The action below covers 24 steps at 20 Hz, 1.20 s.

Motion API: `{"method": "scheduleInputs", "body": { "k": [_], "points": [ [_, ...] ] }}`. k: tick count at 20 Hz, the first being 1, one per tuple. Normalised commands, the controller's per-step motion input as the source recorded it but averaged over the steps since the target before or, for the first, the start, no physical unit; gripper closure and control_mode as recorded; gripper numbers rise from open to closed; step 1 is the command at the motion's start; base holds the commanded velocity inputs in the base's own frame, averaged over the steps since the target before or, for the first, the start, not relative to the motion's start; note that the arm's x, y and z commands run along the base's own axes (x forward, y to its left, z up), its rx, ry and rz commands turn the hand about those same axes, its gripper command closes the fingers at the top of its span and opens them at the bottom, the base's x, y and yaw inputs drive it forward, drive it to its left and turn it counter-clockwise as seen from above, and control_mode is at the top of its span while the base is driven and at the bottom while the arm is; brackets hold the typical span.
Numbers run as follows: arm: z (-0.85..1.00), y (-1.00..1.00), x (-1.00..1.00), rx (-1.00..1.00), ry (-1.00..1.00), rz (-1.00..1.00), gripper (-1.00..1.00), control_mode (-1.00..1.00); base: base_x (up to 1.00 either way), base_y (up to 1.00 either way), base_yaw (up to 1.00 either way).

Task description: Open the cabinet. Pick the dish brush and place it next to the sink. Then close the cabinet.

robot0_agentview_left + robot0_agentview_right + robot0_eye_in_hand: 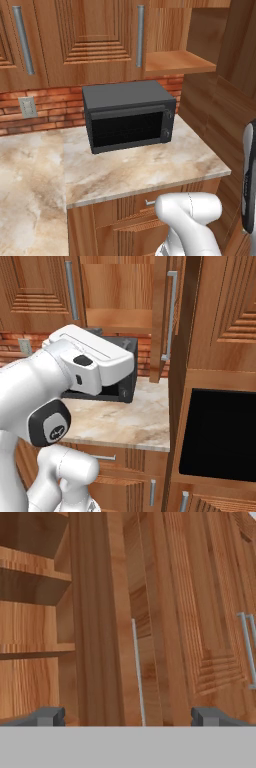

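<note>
Your cabinet (200,612) stands straight ahead of the claw (127,716), and in the hand view you look up along its brown wooden front from below: the stepped raised panel of one door spreads above and to the right of the fingertips (207,716), and a thin silver bar handle (138,672) rises almost dead centre between the two tips, just above them. A second bar handle (246,649) sits well off to the claw's right. To the claw's left you can see open wooden shelves (35,577), bare as far as they show. You cannot make out the dish brush anywhere in these pictures, so its place cannot be told. The claw itself is spread wide, the two dark tips far apart with nothing between them and touching nothing. From the left base view, you see closed cabinet doors along the top, a black microwave (127,116) on the marble counter (150,167) beneath them, and a brick wall (55,107) behind. In the right base view one door (160,316) stands swung out edge-on beside the open shelf.
</note>
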Motion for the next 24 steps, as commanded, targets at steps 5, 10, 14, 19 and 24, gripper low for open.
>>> {"method": "scheduleInputs", "body": {
  "k": [5, 10, 14, 19, 24],
  "points": [
    [0.0, -0.16, 0.19, 0.0, 0.0, 0.0, -1.0, -1.0, 0.0, 0.0, 0.0],
    [0.0, -0.01, 0.27, 0.0, 0.0, 0.0, -1.0, -1.0, 0.0, 0.0, 0.0],
    [-0.01, 0.0, 0.4, 0.0, 0.0, 0.0, -1.0, -1.0, 0.0, 0.0, 0.0],
    [0.0, -0.12, 0.21, 0.01, 0.0, 0.0, -1.0, -1.0, 0.0, 0.0, 0.0],
    [0.0, -0.22, 0.13, 0.01, -0.01, 0.0, -1.0, -1.0, 0.0, 0.0, 0.0]
  ]
}}
